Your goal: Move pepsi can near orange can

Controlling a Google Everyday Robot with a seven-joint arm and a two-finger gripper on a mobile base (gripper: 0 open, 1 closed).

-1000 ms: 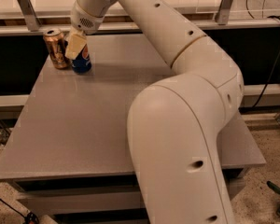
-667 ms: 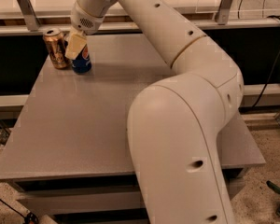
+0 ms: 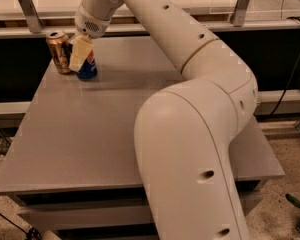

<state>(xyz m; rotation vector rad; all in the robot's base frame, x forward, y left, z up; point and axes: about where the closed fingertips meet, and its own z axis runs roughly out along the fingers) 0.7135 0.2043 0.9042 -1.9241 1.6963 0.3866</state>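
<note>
Two cans stand upright at the far-left corner of the grey counter [image 3: 90, 134]: the orange can [image 3: 58, 52] and, just to its right, the pepsi can [image 3: 88, 70], the pair close to touching. The robot's tool [image 3: 80, 54] sits over the pepsi can from above, hiding its upper half; whether it is clamped on the can cannot be told. The white arm [image 3: 190, 134] arches across the foreground.

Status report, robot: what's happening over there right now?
End effector at pepsi can. Can upright on table, beside orange can. No obstruction visible.
</note>
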